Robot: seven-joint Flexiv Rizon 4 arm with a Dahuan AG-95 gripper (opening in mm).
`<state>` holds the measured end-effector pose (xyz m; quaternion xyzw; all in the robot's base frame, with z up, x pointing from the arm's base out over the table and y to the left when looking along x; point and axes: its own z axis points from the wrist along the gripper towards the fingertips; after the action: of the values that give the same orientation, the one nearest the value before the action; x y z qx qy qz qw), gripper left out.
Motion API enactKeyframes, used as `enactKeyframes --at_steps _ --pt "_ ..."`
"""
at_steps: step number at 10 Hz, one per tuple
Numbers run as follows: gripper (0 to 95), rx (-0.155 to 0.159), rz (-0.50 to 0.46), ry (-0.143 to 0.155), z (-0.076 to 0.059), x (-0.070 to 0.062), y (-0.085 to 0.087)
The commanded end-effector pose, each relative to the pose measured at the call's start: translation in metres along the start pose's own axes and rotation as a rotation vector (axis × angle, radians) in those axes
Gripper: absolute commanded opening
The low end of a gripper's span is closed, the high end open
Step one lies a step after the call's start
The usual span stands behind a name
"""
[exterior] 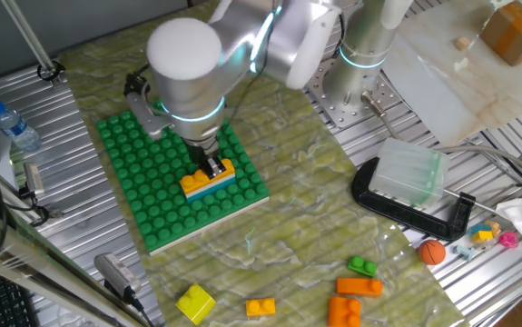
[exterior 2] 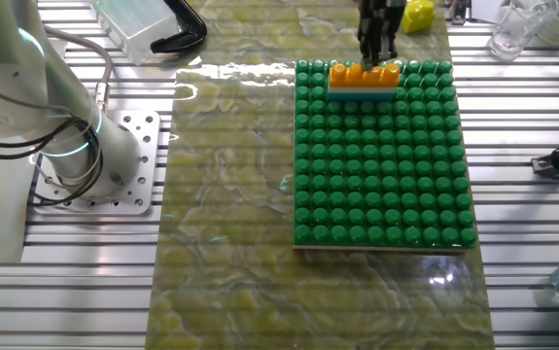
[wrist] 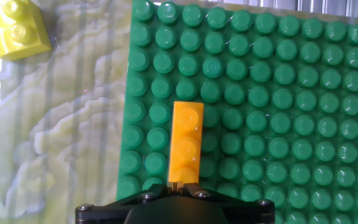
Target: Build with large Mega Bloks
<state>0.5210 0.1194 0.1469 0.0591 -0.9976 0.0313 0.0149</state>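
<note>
From one fixed view, I'm seeing the fingers [exterior: 213, 167] sitting over an orange brick [exterior: 208, 176] stacked on white and teal on the green baseplate [exterior: 142, 173]; loose bricks [exterior: 359, 287] are waiting on the worktop [exterior: 297, 227]. The other fixed view is showing that stack at the plate's edge. The hand view isn't telling me whether they're gripping.

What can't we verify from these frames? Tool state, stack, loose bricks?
- Tool jaws: hidden by its own body in the hand view, shut in both fixed views, but whether they grip anything is unknown.
- Near end of the orange brick: covered by the tool housing in the hand view.
- Layers under it: a white and a teal strip show; more cannot be told.
- Yellow brick: cut by the hand view's top edge.
</note>
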Motion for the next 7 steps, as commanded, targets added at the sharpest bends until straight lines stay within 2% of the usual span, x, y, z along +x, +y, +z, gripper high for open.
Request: enactKeyframes --at_steps 1,2,5,6,7 --pt "0.0 0.023 0.011 0.012 0.029 -0.006 0.005" --pt "0.0 0.022 0.011 0.002 0.034 -0.008 0.005" --pt "0.0 0.028 0.003 0.001 0.032 -0.007 0.004" --pt "0.0 0.022 0.002 -0.004 0.029 -0.006 0.005" --pt "0.0 0.018 0.002 0.0 0.017 -0.002 0.01"
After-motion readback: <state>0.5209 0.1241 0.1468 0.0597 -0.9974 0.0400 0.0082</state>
